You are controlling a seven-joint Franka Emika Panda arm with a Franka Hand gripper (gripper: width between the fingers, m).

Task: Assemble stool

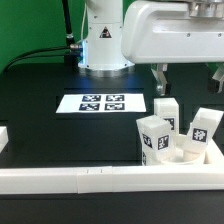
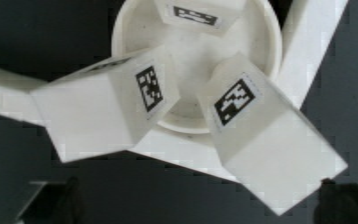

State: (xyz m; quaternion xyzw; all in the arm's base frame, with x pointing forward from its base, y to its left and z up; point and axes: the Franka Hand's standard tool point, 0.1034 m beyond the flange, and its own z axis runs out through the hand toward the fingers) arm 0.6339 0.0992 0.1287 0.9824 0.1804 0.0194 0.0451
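Stool parts: seat (image 2: 197, 30) and tagged leg blocks (image 1: 154, 137) clustered near right, against rail (image 1: 60, 178);
Gripper (image 1: 186, 80): above cluster, jaws apart, empty;
Marker board (image 1: 102, 103): far left

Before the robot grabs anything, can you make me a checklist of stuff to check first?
1. Gripper open: ok, jaws wide apart.
2. Gripper empty: ok, nothing between the fingers.
3. Leg blocks in sight: ok, several stand tilted in the corner by the border rail.
4. Round seat in sight: ok in the wrist view, partly covered by blocks.
5. Marker board uncovered: ok.
6. Gripper lined up over one block: cannot tell.
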